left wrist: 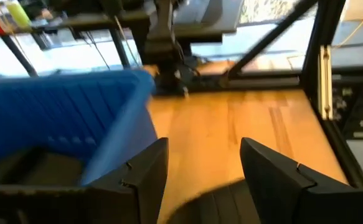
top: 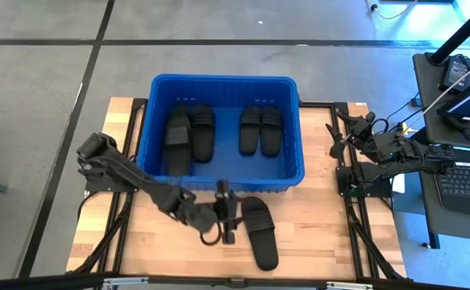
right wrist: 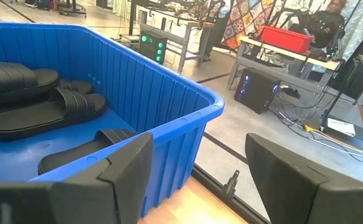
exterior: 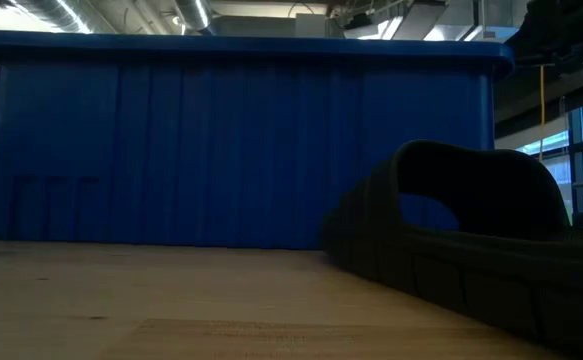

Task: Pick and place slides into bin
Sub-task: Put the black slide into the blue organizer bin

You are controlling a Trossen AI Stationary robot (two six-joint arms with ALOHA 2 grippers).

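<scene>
High view: lone slide (top: 260, 233) lies lengthwise toward the bin (top: 218, 84).

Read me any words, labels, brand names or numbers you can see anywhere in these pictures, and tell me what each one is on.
None can be read.
The slides show no brand mark.
The bin walls show no label.
The laptop keys and screen beside the table are too small to read.
The lit panel in the room behind is too blurred to read.
</scene>
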